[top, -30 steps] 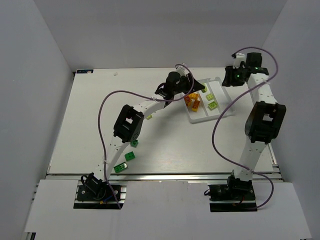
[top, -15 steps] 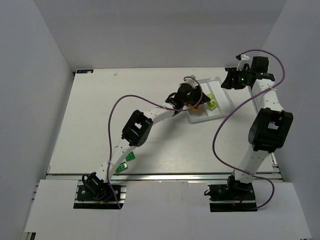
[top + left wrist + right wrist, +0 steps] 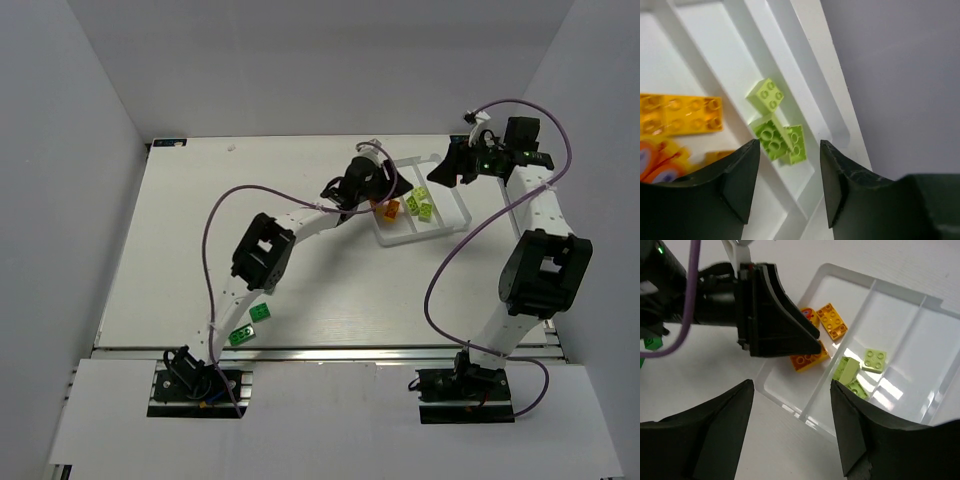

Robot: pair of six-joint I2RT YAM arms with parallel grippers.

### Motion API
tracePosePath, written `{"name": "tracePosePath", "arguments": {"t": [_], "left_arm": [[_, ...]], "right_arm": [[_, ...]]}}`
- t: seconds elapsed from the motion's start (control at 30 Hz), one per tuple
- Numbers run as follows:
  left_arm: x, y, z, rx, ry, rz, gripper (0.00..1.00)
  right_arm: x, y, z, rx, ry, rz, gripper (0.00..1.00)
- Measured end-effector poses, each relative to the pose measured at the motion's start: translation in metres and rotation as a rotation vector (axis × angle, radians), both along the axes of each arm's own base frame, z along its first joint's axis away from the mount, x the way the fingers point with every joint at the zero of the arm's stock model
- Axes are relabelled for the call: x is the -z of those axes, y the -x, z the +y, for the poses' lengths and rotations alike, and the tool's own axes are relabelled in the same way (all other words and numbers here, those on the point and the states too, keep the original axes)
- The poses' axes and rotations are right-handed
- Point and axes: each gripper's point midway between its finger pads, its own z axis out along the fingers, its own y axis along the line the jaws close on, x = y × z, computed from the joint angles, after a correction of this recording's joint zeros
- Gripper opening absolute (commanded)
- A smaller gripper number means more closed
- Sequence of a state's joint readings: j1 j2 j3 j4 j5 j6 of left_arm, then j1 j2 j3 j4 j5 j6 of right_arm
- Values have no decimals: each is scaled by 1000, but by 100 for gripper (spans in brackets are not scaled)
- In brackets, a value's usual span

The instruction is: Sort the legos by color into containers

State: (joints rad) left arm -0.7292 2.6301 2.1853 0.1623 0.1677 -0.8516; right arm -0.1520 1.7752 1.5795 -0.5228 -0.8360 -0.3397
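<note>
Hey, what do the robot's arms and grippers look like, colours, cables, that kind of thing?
Both the left arm and right arm have white links, chunky black joint housings and a looping purple cable. The left gripper and right gripper have matte black, blunt wedge-shaped fingers.

left gripper (image 3: 817,340) over tray (image 3: 925,345), left side — free

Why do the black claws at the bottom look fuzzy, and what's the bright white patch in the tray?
Left wrist view: the left gripper sits right by the lens, so its fingers look soft while the yellow-green legos are sharp. Right wrist view: the right gripper is blurry likewise, and the bright patch on the tray is light glaring off shiny plastic.
</note>
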Motion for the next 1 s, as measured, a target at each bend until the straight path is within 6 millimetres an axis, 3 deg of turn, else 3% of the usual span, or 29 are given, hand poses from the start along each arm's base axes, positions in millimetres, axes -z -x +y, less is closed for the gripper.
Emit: {"name": "tracePosePath", "arguments": {"t": [0.07,0.1,0.17,0.2,0.33,0.37,0.4,0.43,0.5,0.57,0.6,0.63,0.73,0.83,1.0], "left_arm": [[-16,1,26,-35,-32,-7,45],[-27,2,41,-59,-44,-13,23],[-57,4,78,-125,-56,-36,6],[-73,7,103,-168,-68,-42,0],[-147,21,215,-380,-98,-108,0],[-168,26,246,-450,-102,-132,5],[-183,35,274,-510,-112,-146,17],[-192,46,298,-560,-131,-149,47],[-205,77,335,-647,-156,-130,69],[-201,113,361,-702,-179,-76,82],[-196,129,371,-718,-189,-44,84],[-185,146,381,-736,-198,-5,84],[-142,197,408,-777,-239,133,87],[-105,239,430,-816,-266,250,88],[-89,282,451,-868,-222,331,90]], "right_arm": [[-6,4,10,-60,-9,-38,62],[-7,6,14,-93,-6,-62,59],[-5,14,30,-177,-4,-91,51],[-1,20,40,-226,1,-103,48],[21,52,104,-464,37,-135,30],[26,58,120,-505,48,-132,30],[32,64,139,-546,64,-127,32],[41,67,155,-569,87,-115,44],[60,74,191,-605,135,-80,52],[81,77,221,-621,178,-27,67],[90,77,237,-621,195,4,73],[99,76,251,-621,206,29,87],[121,61,291,-573,232,112,89],[139,48,311,-499,255,166,89],[154,57,320,-428,294,234,89]]}}
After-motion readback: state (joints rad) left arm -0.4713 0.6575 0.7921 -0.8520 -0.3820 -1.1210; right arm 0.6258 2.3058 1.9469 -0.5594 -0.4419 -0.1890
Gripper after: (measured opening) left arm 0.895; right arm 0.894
